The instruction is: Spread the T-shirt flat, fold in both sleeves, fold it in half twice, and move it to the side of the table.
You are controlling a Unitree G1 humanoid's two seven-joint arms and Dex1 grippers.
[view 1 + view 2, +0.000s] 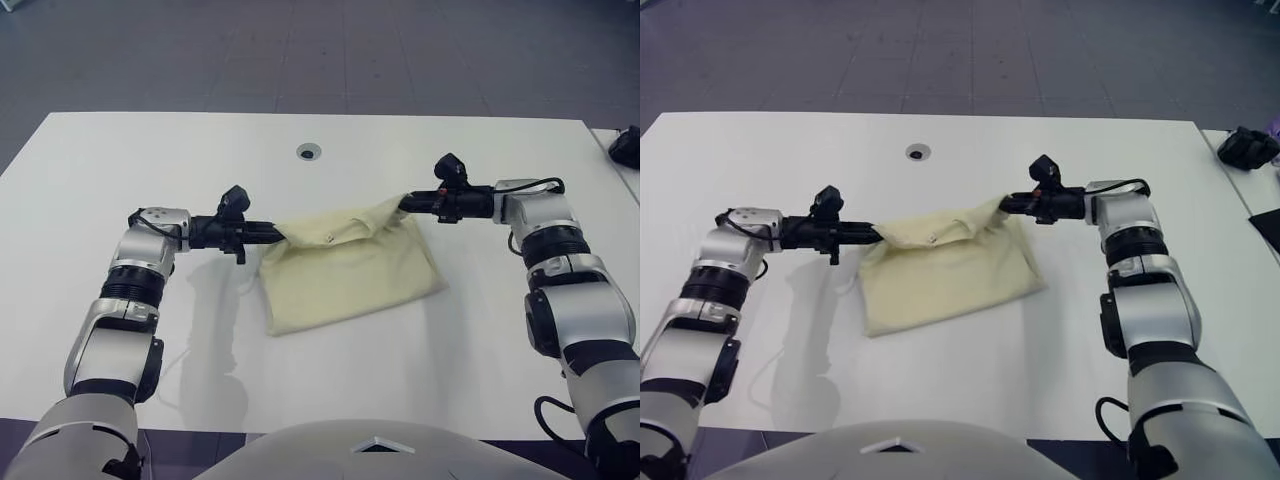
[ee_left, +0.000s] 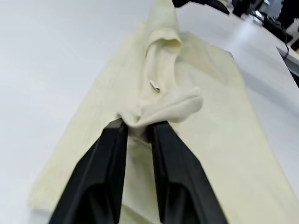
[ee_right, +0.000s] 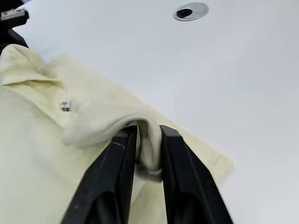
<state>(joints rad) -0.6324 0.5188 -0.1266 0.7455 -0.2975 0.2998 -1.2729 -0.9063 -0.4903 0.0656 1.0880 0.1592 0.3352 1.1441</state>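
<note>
My left gripper [image 1: 276, 232] is clamped shut on a bunch of pale yellow cloth at one upper corner of the T-shirt [image 1: 345, 272]. My right gripper [image 1: 405, 203] pinches the opposite upper corner the same way. The top edge hangs lifted between them, sagging in the middle, with a small tag [image 2: 154, 86] showing. The folded body lies on the white table [image 1: 150, 160] near its centre. A round grommet [image 1: 309, 151] sits beyond the shirt, well apart. A dark object [image 1: 626, 147] rests at the far right.

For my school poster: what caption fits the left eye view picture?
Left gripper and right gripper each pinch a far corner of the pale-yellow T-shirt on the white table.
</note>
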